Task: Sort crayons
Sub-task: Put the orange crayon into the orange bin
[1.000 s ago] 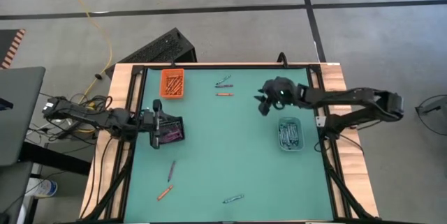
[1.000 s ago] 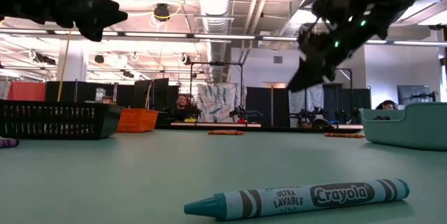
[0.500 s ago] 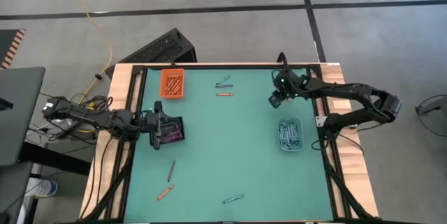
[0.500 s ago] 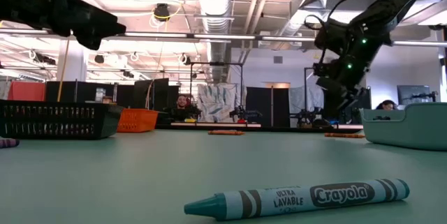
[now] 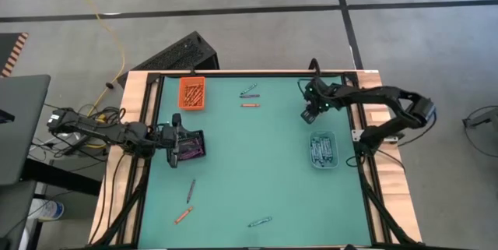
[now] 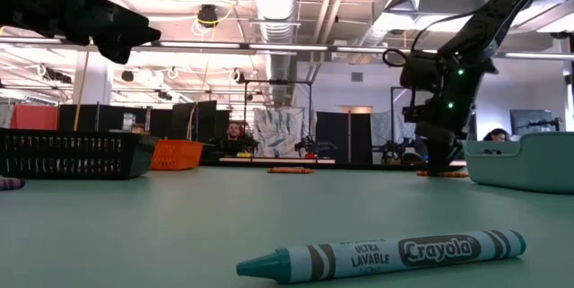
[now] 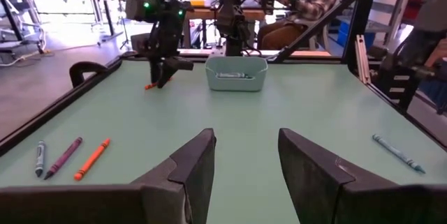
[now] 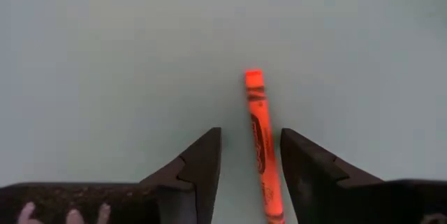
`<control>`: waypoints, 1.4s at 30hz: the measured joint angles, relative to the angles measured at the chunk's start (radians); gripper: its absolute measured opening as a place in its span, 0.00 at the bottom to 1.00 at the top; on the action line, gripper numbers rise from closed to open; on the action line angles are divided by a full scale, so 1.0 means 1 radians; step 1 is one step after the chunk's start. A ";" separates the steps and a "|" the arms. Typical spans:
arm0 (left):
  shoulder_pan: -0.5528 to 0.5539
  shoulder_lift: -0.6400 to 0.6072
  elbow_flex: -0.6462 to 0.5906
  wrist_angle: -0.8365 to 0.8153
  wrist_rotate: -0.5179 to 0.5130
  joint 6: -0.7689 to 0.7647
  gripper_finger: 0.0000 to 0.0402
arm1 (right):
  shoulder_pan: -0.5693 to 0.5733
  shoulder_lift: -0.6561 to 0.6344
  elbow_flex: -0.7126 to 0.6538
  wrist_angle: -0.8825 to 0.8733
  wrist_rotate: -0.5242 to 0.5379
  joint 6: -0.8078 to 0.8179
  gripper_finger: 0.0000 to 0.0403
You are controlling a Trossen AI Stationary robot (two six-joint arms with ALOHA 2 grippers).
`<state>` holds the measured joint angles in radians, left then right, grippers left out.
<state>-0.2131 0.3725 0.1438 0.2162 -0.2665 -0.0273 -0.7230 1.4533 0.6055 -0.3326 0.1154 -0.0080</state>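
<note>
Counting seven loose crayons (image 5: 249, 105) on my worktop (image 5: 257, 164) | right pincer (image 8: 250, 155) spread around one orange crayon (image 8: 260, 140) | left pincer (image 7: 244, 158) released above black tray (image 5: 191, 146)

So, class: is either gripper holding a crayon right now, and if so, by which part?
Neither. The right gripper straddles an orange crayon, jaws open; the left gripper is empty.

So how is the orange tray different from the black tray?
The orange tray sits at the table's far edge, while the black tray sits by the left edge under the left claw. The orange tray holds orange crayons; the black tray holds purple-pink ones. Both are small boxes with crayons inside.
</note>
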 joint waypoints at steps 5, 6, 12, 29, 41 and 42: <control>0.000 0.000 0.000 0.000 0.000 0.000 0.37 | 0.002 0.038 0.001 0.016 -0.021 -0.054 0.36; 0.000 0.000 0.000 0.000 0.000 0.000 0.37 | 0.002 0.038 0.001 0.016 -0.023 -0.057 0.34; 0.000 0.000 0.000 0.000 0.000 -0.003 0.37 | 0.002 -0.009 -0.002 -0.007 -0.066 -0.056 0.09; 0.000 0.009 -0.044 0.088 0.008 -0.027 0.37 | 0.154 -0.029 -0.006 0.526 -0.448 0.071 0.01; 0.039 0.084 -0.126 0.402 0.039 -0.022 0.37 | 0.380 -0.030 0.003 1.051 -0.469 0.218 0.00; 0.050 0.097 -0.125 0.411 0.049 -0.025 0.37 | 0.396 -0.029 0.010 1.055 -0.455 0.218 0.00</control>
<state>-0.1630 0.4699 0.0183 0.6272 -0.2175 -0.0520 -0.3273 1.4239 0.6158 0.7229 -0.3397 0.2103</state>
